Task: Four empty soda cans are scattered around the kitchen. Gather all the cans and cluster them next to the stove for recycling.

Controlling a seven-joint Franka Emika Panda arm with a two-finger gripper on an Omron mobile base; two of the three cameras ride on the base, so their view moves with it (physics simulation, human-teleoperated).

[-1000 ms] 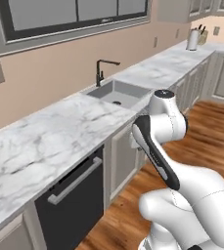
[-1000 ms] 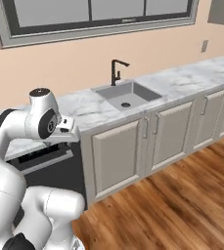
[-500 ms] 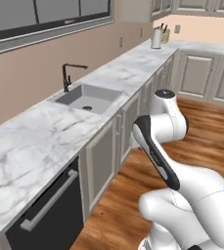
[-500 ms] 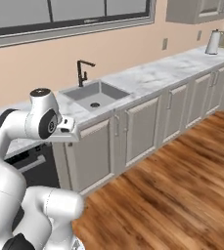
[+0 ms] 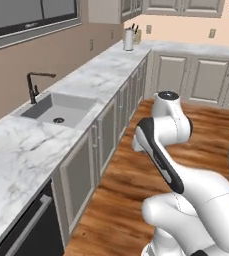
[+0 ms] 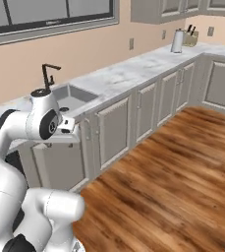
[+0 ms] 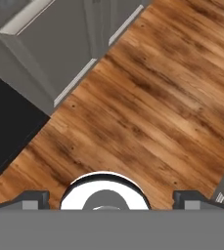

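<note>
The soda cans and the stove are out of view. My gripper (image 7: 111, 199) is open, its two dark fingertips (image 7: 35, 198) set wide apart with nothing between them. It points down at the wood floor (image 7: 147, 107), beside grey cabinet doors (image 7: 50, 53) and a black appliance front (image 7: 6, 132). The arm (image 6: 40, 120) is folded close over the base, in front of the sink counter.
A long marble counter (image 5: 106, 70) runs along the left wall with a sink (image 5: 56, 110) and black faucet (image 5: 33, 85). A steel canister (image 6: 177, 42) and a knife block (image 6: 191, 35) stand at the far corner. Wood floor (image 6: 173, 172) lies between the cabinet runs.
The whole picture has shifted: the base has driven and turned, so the sink slides left and nearer and the far corner cabinets come into view. The arm keeps its folded pose, gripper still open.
</note>
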